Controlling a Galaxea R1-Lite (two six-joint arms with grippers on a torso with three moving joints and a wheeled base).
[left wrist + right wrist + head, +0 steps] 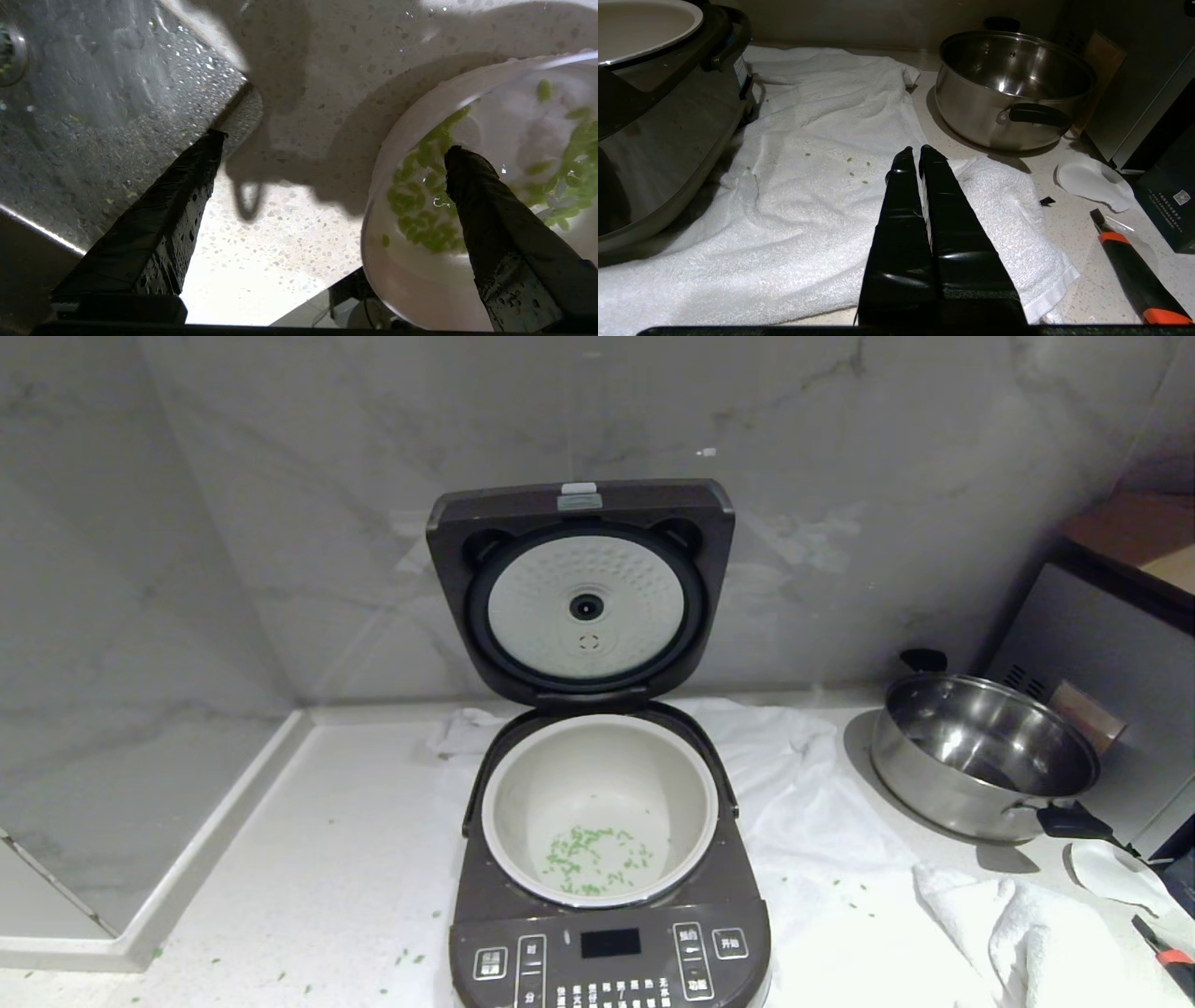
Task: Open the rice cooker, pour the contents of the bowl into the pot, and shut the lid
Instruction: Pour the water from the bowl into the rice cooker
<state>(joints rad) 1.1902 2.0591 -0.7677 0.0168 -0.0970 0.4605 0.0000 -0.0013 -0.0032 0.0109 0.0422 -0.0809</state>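
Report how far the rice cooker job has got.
Done: the lid stands open and green bits lie in the pot. In hand: the left gripper, fingers wide, straddles the bowl rim; greens remain inside. Left: closing the lid. The right gripper sits shut over the towel.

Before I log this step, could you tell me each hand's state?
Left hand: open, one finger inside the bowl, gripping nothing.
Right hand: closed, empty.

Rice cooker sitting mid-bench on a towel, lid standing up behind the pot; green bits lying inside; steel pan sitting to its right.
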